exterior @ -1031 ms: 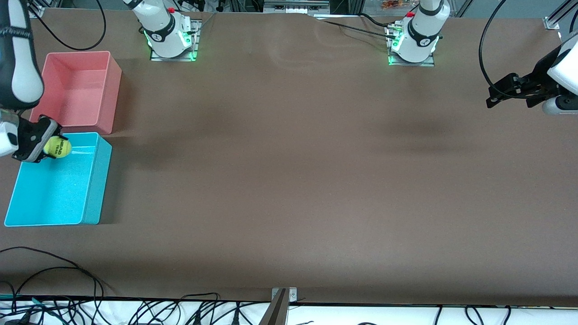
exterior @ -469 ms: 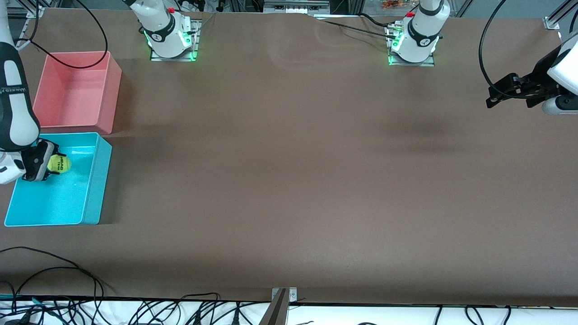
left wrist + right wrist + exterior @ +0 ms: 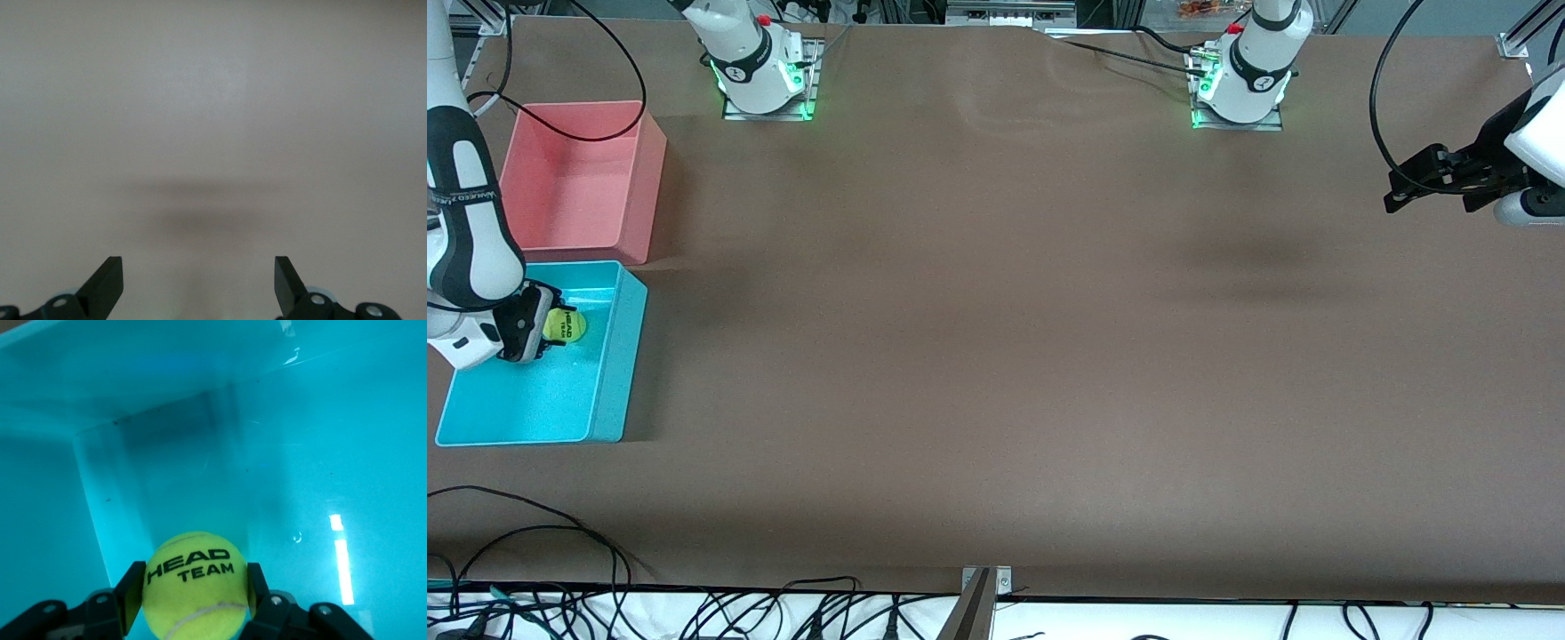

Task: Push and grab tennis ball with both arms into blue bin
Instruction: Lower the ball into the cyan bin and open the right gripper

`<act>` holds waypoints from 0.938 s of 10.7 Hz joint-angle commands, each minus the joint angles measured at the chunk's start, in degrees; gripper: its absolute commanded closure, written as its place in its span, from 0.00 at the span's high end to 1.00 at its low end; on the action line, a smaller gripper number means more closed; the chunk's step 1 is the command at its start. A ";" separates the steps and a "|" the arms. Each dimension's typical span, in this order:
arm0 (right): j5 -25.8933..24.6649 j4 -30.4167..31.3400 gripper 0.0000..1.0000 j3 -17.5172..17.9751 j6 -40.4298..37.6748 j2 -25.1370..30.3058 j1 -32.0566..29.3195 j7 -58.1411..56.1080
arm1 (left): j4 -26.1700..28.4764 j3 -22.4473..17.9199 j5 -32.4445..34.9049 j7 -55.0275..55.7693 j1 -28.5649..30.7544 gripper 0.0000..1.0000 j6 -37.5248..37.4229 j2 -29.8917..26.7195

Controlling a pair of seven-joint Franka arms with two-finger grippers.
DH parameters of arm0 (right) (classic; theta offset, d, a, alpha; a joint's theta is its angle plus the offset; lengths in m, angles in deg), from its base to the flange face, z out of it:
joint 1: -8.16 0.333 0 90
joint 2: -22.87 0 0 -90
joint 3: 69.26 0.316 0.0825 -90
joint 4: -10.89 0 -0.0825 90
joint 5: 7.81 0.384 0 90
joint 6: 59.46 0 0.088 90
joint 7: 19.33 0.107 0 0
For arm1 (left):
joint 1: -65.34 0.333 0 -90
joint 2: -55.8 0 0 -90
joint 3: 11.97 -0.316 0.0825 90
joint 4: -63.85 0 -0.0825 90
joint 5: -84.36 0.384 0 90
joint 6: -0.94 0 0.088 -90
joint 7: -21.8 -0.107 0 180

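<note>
My right claw (image 3: pixel 551 327) is squeezed tight on the tennis ball (image 3: pixel 564 325), and I hold the ball low inside the blue bin (image 3: pixel 618 356), over the part of it that lies closest to the pink bin (image 3: pixel 636 187). The blue bin sits on the brown bench (image 3: pixel 996 356) at my right arm's end, nearer to the front camera than the pink bin and just beside it. My left claw (image 3: pixel 1396 188) waits up in the air over my left arm's end of the bench, with its two fingers (image 3: pixel 103 283) wide apart and nothing between them.
</note>
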 commanded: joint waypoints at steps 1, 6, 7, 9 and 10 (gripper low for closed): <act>1.06 0.87 0.52 0.51 -0.75 -0.12 -0.57 -0.61 | -1.57 -0.11 -1.11 0.47 -0.18 1.00 -0.44 0.57; 1.06 4.74 1.00 0.25 0.57 5.93 1.72 0.18 | -1.57 -0.11 -1.11 0.47 -0.10 1.00 -0.44 0.57; 0.89 5.10 1.00 0.59 0.57 7.95 1.89 0.18 | -1.57 -0.11 -1.11 0.47 -0.18 1.00 -0.44 0.57; 1.06 7.11 1.00 0.69 0.04 14.17 4.26 3.32 | -1.57 -0.11 -1.11 0.47 -0.18 1.00 -0.44 0.57; 0.98 9.30 1.00 0.86 -0.05 17.51 4.96 6.91 | -1.57 -0.11 -1.11 0.47 -0.18 1.00 -0.44 0.57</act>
